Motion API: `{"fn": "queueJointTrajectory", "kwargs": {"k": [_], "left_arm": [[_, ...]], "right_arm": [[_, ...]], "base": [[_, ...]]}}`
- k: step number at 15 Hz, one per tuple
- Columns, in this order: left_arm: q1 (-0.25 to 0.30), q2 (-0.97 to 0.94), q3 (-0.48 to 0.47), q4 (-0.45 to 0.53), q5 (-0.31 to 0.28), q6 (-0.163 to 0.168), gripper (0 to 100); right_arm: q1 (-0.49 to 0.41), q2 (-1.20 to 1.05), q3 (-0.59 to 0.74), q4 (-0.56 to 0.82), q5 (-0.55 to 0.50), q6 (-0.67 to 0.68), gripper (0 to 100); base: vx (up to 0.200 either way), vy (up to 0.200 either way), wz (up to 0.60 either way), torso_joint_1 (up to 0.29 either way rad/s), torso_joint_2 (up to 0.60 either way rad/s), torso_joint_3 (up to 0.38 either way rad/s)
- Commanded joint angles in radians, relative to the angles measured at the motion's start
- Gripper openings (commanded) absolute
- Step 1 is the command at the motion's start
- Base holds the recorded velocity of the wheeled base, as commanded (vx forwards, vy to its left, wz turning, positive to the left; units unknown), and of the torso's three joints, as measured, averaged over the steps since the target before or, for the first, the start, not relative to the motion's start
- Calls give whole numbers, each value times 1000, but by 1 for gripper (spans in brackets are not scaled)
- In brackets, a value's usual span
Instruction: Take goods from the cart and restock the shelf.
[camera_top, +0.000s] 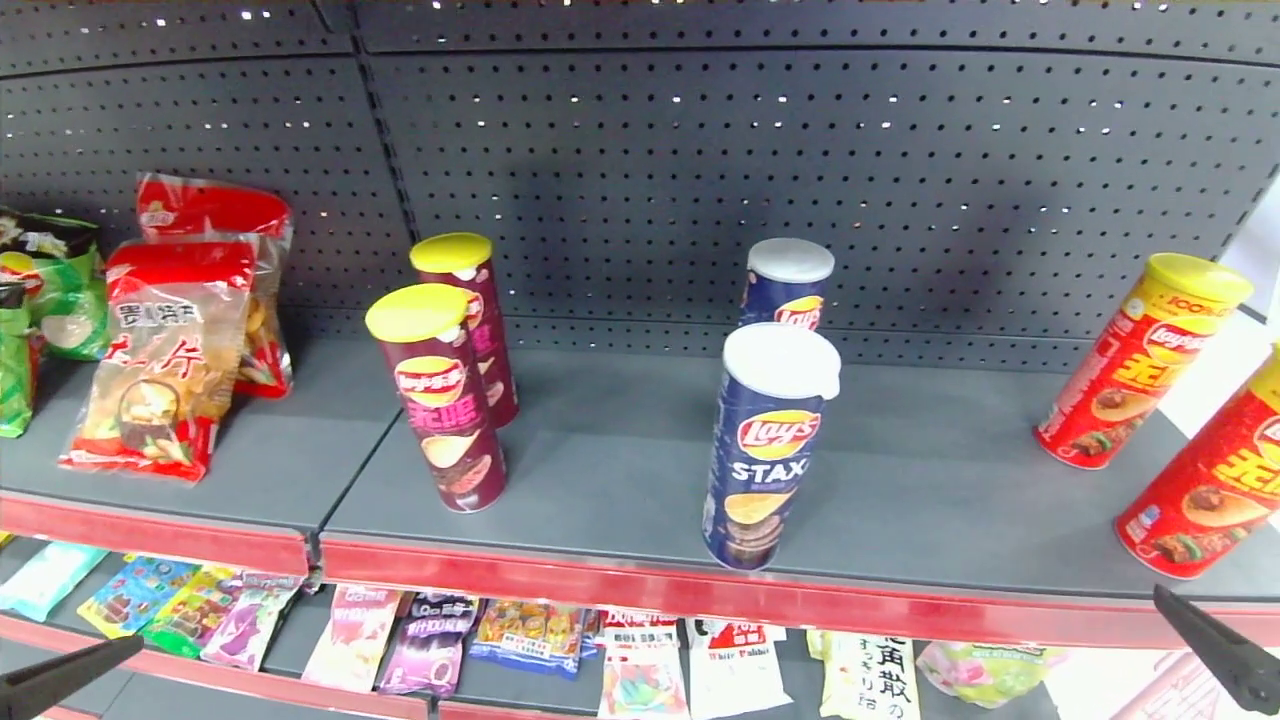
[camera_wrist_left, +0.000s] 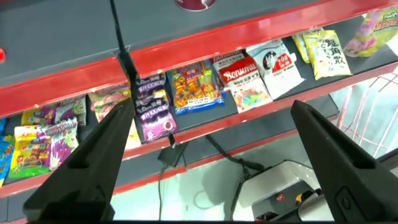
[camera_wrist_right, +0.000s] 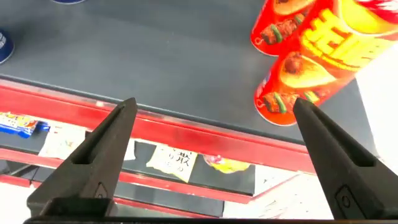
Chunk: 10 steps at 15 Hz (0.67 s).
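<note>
On the grey shelf (camera_top: 620, 470) stand two maroon chip cans with yellow lids (camera_top: 440, 398), two navy cans with white lids (camera_top: 766, 448) and two red cans with yellow lids (camera_top: 1140, 362) at the right end. The red cans (camera_wrist_right: 311, 53) also appear in the right wrist view, beyond my right gripper (camera_wrist_right: 211, 155), which is open and empty below the shelf's red front edge (camera_wrist_right: 186, 134). My left gripper (camera_wrist_left: 211, 152) is open and empty too, low in front of the lower shelf of snack packets (camera_wrist_left: 193, 84). Finger tips show at the bottom corners of the head view (camera_top: 60, 675) (camera_top: 1215, 640).
Red and green snack bags (camera_top: 170, 340) stand at the shelf's left end. Small candy packets (camera_top: 640, 650) fill the lower shelf. A pegboard back wall (camera_top: 700, 170) rises behind the cans. A pink wire cart (camera_wrist_left: 373, 118) is at the right in the left wrist view.
</note>
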Motion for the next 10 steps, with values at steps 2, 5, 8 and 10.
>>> {"fn": "queueJointTrajectory", "kwargs": {"k": [2, 5, 8, 10], "left_arm": [[0, 28, -3, -2, -1, 0, 100], [-3, 57, -6, -5, -46, 12, 100], [-14, 278, -14, -238, -87, 84, 100], [-54, 443, -14, -456, -67, 77, 100]], "right_arm": [[5, -6, 1, 1, 0, -1, 100], [7, -13, 5, 1, 0, 1, 100], [7, -42, 43, -1, 2, 10, 100], [8, -65, 66, -1, 2, 7, 100]], "base": [[0, 0, -300, 1, 1, 1], [0, 0, 0, 0, 0, 0], [0, 0, 0, 0, 0, 0], [0, 0, 0, 0, 0, 0]]}}
